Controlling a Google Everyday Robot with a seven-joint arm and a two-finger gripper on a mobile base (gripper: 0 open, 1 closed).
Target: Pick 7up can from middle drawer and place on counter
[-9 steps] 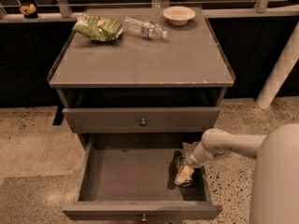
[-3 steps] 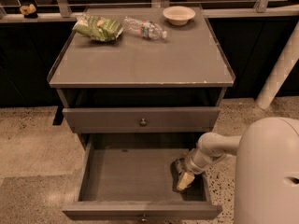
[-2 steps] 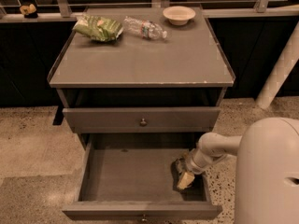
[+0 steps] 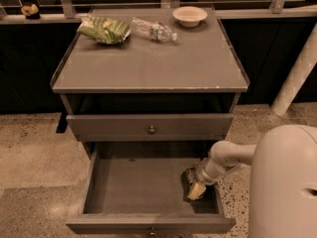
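The middle drawer (image 4: 138, 185) is pulled wide open below the cabinet, its dark grey floor showing. My gripper (image 4: 195, 182) reaches down into the drawer's right side, close to the right wall, with the pale arm coming in from the right. The 7up can does not show clearly; the gripper covers the spot where it lay. The counter (image 4: 153, 66) is the flat grey top above, with a chipped pale front edge.
On the counter's back edge lie a green snack bag (image 4: 105, 29), a clear water bottle (image 4: 153, 30) and a pale bowl (image 4: 189, 15). The upper knobbed drawer (image 4: 152, 126) is shut. My white body (image 4: 285, 182) fills the lower right. A white post (image 4: 296, 73) stands at right.
Since three seconds ago my arm has folded closer and my body fills more of the right side. The gripper has stayed in the drawer's right side, nearly still over the last second.
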